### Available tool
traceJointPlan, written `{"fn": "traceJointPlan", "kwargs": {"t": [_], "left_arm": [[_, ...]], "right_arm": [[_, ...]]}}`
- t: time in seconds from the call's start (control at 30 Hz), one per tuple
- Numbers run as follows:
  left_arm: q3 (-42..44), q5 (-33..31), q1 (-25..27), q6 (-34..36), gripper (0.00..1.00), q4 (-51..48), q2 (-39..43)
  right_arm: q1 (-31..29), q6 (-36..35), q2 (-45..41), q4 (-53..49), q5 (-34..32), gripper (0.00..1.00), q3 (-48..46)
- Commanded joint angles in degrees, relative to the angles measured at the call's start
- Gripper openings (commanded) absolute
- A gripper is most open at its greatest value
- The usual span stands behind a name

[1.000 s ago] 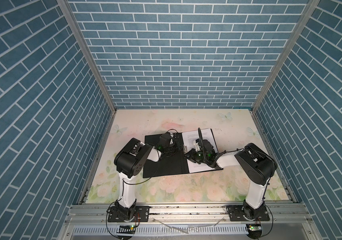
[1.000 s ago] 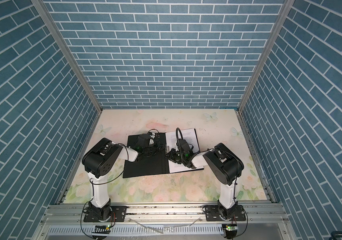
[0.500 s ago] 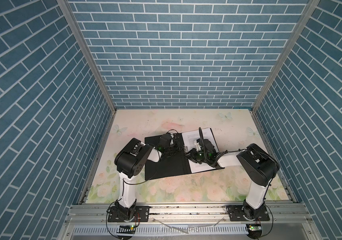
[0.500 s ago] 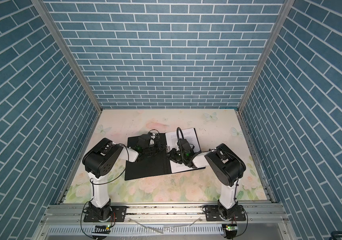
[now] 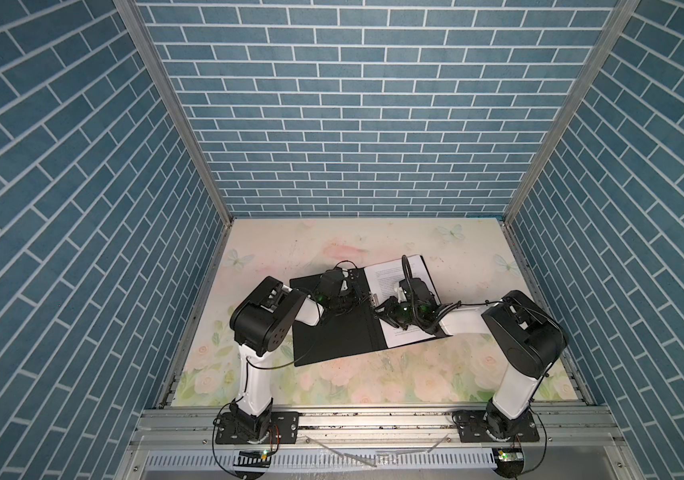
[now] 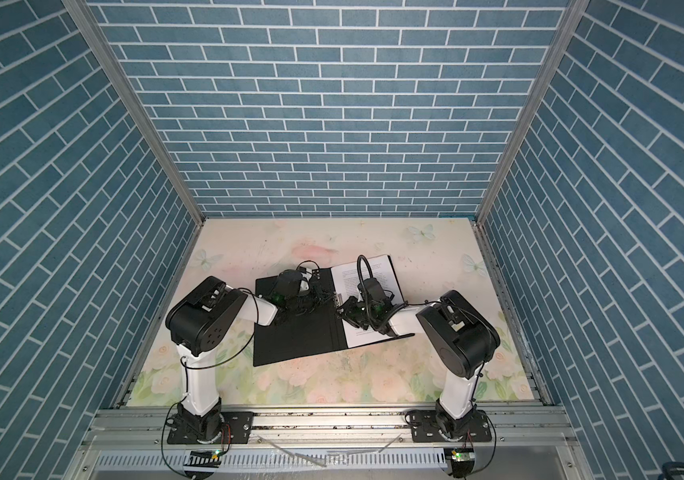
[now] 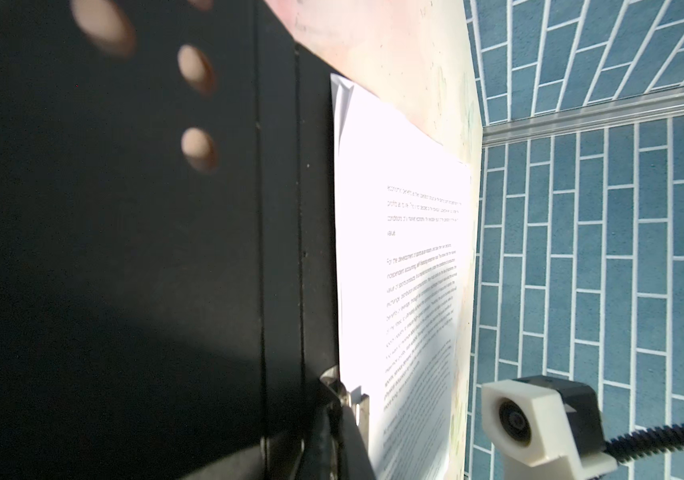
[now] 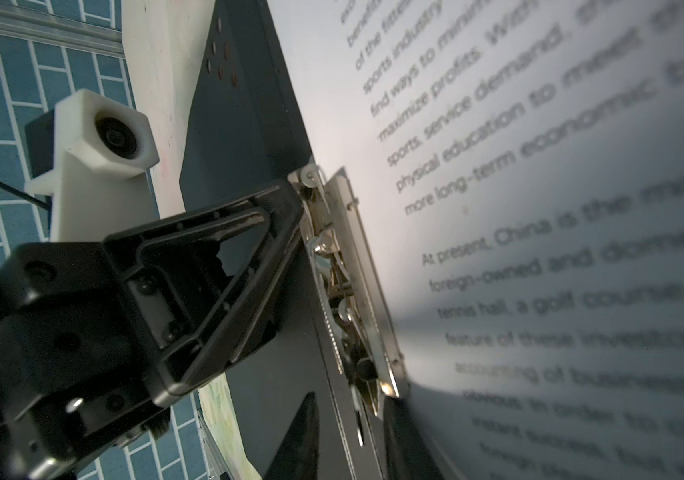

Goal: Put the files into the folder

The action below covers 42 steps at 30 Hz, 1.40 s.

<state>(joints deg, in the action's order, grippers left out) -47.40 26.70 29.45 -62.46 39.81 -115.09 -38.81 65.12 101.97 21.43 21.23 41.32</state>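
The folder (image 5: pixel 332 332) (image 6: pixel 290 332) lies open on the table, black inside up. The files (image 5: pixel 386 276) (image 6: pixel 386 270) rest on its right half, a text sheet on top (image 7: pixel 394 291) (image 8: pixel 540 166). A metal clip (image 5: pixel 372 298) (image 8: pixel 348 270) (image 7: pixel 353 399) runs along the spine. My left gripper (image 5: pixel 363 296) (image 6: pixel 328 297) (image 7: pixel 338 432) is shut, its tip (image 8: pixel 296 195) touching one end of the clip. My right gripper (image 5: pixel 386 316) (image 6: pixel 350 318) (image 8: pixel 353 444) hovers low at the clip's other end. It is open, one finger over the black cover, one over the paper.
The floral table (image 5: pixel 332 382) is walled by blue brick on three sides (image 5: pixel 353 124). An aluminium rail (image 5: pixel 373 424) runs along the front, by both arm bases. The right wrist's white camera housing (image 7: pixel 531 419) stands close beside the files.
The right gripper's jaws have spread apart at the clip's near end. The left gripper has stayed shut at the clip.
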Motion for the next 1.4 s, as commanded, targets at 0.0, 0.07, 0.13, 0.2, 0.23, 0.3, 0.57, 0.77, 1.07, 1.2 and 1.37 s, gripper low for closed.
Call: {"fn": "traceJointPlan", "kwargs": {"t": [0.0, 0.07, 0.13, 0.2, 0.23, 0.3, 0.57, 0.77, 1.07, 1.2, 1.37], "left_arm": [[2.0, -0.9, -0.3, 1.5, 0.04, -4.9, -2.4], [1.7, -0.5, -0.3, 1.6, 0.04, -4.8, -2.5], [1.3, 0.2, -0.3, 2.0, 0.05, -4.7, -2.7], [0.6, 1.3, -0.3, 2.5, 0.06, -4.7, -2.9], [0.1, 2.1, -0.3, 3.2, 0.08, -5.1, -3.1], [-0.9, 3.4, -0.3, 4.0, 0.09, -5.8, -3.4], [-2.3, 4.6, -0.3, 6.4, 0.21, -8.5, -2.1], [-2.8, 3.5, -0.3, 9.0, 0.41, -13.4, 1.6], [-0.9, -0.1, -0.8, 15.0, 0.66, -23.4, 11.7], [0.9, -4.2, -2.0, 20.8, 0.82, -32.3, 18.5], [5.4, -9.9, -4.9, 25.2, 1.00, -41.0, 27.8]], "right_arm": [[1.9, 1.5, 1.3, -18.7, -7.7, 0.30, -4.4], [1.8, 1.1, -0.1, -18.7, -7.6, 0.30, -4.1], [1.8, 0.8, -1.3, -18.8, -7.4, 0.30, -3.7], [1.8, 0.5, -2.4, -19.0, -7.2, 0.30, -3.3], [1.8, 0.4, -2.8, -19.1, -7.1, 0.30, -3.0], [1.7, 0.4, -3.9, -19.0, -7.0, 0.30, -2.7], [1.4, -2.9, -11.5, -18.6, -7.3, 0.36, -2.0], [2.1, -9.2, -17.9, -20.2, -9.9, 0.44, -2.3], [9.1, -22.3, -26.2, -25.4, -14.3, 0.65, -3.7], [15.5, -28.7, -29.9, -22.9, -14.7, 0.75, -8.4], [22.7, -33.7, -30.8, -17.3, -11.4, 0.81, -13.1]]}}
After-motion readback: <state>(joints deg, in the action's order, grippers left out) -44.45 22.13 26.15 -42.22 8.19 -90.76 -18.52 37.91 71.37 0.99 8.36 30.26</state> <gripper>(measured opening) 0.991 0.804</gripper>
